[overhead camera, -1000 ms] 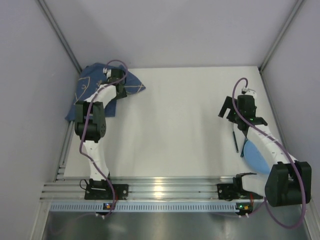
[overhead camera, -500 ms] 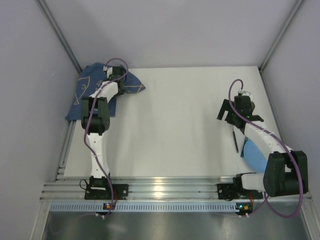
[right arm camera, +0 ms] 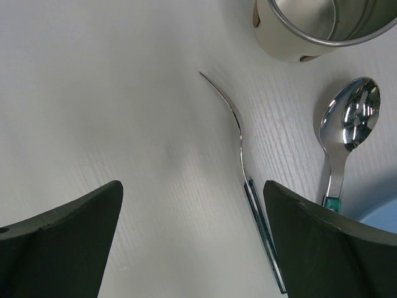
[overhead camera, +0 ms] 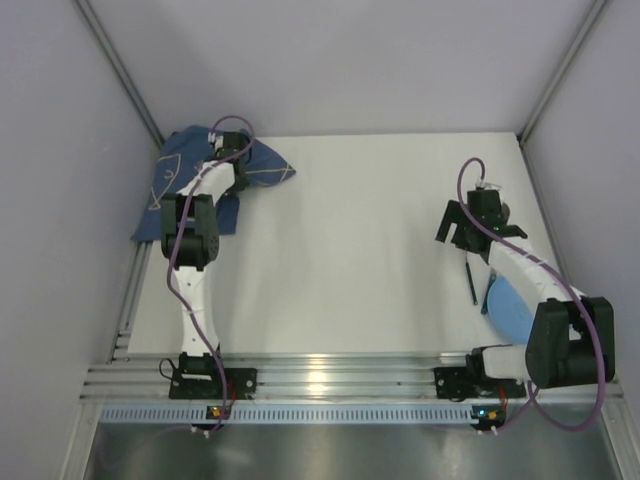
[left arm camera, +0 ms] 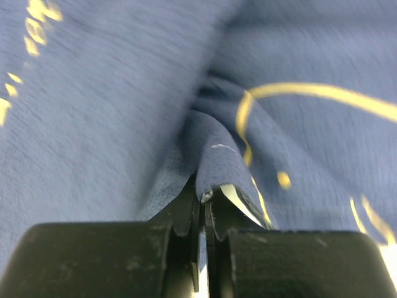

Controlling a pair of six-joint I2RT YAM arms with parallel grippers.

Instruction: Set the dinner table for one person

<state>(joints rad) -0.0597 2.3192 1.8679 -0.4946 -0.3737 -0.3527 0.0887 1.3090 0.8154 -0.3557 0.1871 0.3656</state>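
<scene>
**Plain Panels Around a White Desk**

Pale grey-lilac panels close in on three sides: the left wall [overhead camera: 45, 220], the back wall [overhead camera: 340, 60] and the right wall [overhead camera: 605, 170]. Grey metal posts [overhead camera: 122, 72] run up the two back corners. Aluminium rails [overhead camera: 330, 378] line the near edge of the white desk [overhead camera: 350, 250], catching soft, even light

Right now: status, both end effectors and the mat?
Left end effector shut on a fold of blue mat, far-left corner of dinner table. Right end effector open above slim utensil. No obstruction seen.
</scene>
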